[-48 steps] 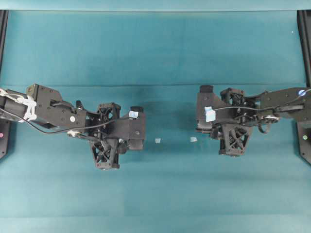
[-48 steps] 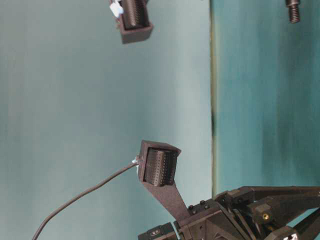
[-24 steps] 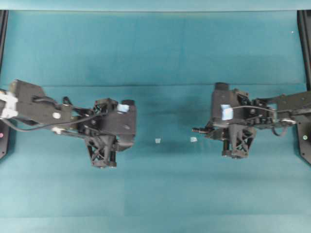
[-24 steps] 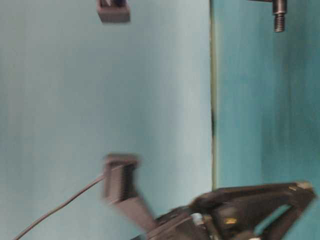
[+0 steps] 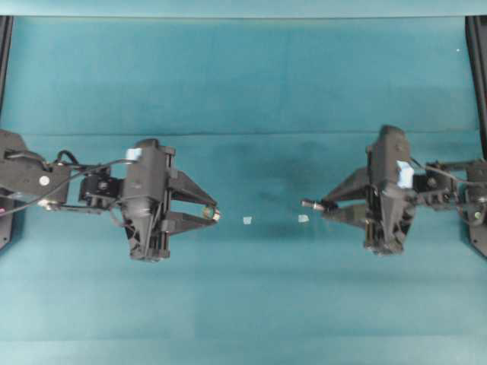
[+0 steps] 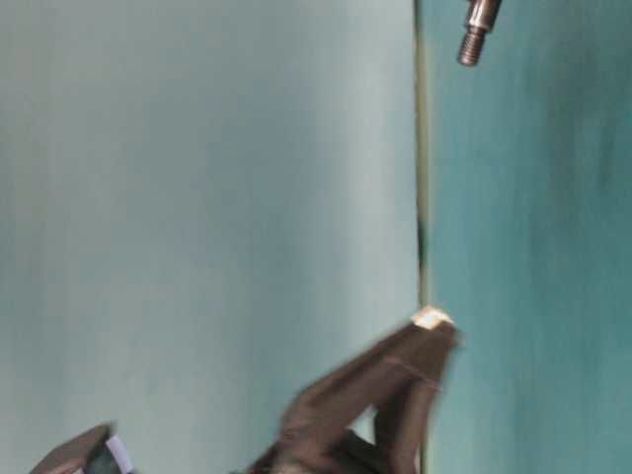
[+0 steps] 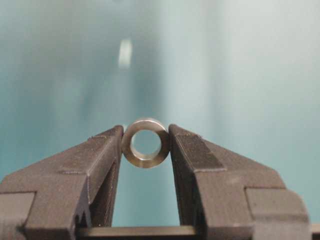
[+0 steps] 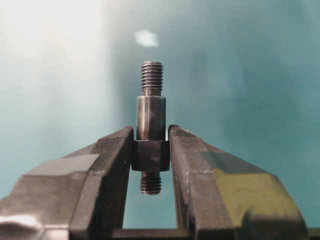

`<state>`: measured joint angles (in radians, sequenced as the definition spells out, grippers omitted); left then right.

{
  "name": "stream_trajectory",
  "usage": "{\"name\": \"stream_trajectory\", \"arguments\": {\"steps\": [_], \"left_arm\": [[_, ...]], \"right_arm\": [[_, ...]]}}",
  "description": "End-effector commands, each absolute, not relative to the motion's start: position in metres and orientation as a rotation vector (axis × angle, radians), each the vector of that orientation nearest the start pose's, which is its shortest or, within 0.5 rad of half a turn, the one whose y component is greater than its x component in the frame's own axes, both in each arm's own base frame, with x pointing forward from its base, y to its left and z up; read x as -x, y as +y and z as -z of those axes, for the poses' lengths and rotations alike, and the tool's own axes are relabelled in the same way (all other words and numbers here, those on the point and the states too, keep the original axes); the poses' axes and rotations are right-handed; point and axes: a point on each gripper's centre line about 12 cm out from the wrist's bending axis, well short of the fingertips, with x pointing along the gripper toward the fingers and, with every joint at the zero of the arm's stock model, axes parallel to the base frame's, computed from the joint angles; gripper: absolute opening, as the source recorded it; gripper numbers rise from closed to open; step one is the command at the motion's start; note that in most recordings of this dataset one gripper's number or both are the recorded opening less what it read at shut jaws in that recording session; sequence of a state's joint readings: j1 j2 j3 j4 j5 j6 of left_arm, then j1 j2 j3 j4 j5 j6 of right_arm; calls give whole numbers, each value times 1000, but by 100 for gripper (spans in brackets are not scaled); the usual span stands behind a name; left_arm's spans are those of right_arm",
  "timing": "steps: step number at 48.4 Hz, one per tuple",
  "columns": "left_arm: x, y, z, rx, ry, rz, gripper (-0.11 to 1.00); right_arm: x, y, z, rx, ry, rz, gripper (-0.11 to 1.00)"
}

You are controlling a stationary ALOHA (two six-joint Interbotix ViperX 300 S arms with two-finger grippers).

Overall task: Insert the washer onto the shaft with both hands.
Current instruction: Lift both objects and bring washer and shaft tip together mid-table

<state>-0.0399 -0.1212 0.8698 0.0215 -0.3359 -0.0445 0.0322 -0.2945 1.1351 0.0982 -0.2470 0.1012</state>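
Observation:
In the left wrist view the washer (image 7: 145, 161), a small silvery ring, sits edge-on between the fingertips of my left gripper (image 7: 145, 135), which is shut on it, hole facing the camera. My right gripper (image 8: 151, 132) is shut on the hexagonal collar of the shaft (image 8: 150, 117), whose threaded end points away beyond the fingertips. Overhead, the left gripper (image 5: 211, 215) with the washer (image 5: 217, 215) and the right gripper (image 5: 329, 207) with the shaft (image 5: 310, 204) face each other across a wide gap. The table-level view catches the shaft (image 6: 476, 32) at the top and blurred left fingers (image 6: 395, 375).
Two small pale tape scraps (image 5: 246, 220) (image 5: 303, 218) lie on the teal mat (image 5: 251, 304) between the grippers. Dark frame rails stand at the far left (image 5: 6, 46) and far right (image 5: 478, 46) edges.
Both wrists have rolled, so the fingers now lie closer to level and point at each other. The right gripper has risen a little. Both holds are unchanged.

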Motion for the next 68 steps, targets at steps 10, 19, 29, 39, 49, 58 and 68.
{"name": "stream_trajectory", "arguments": {"steps": [10, 19, 29, 39, 49, 58, 68], "left_arm": [[-359, -21, -202, 20, 285, 61, 37], [-361, -25, -202, 46, 284, 67, 37], [-368, -27, -202, 51, 275, 73, 37], [-380, -29, -200, 51, 268, 75, 37], [-394, -30, -192, 52, 282, 76, 37], [-403, -32, -188, 50, 286, 79, 37], [-410, -33, -186, 52, 288, 79, 37]], "right_arm": [[-275, 18, -149, -178, 510, 7, 0], [-278, 22, -146, -175, 494, -4, 0], [-287, 25, -147, -174, 452, -12, 0], [-297, 30, -146, -171, 434, -25, 0], [-307, 35, -150, -169, 402, -40, 0], [-313, 36, -153, -168, 382, -43, 0], [-316, 36, -154, -168, 369, -43, 0]]}}
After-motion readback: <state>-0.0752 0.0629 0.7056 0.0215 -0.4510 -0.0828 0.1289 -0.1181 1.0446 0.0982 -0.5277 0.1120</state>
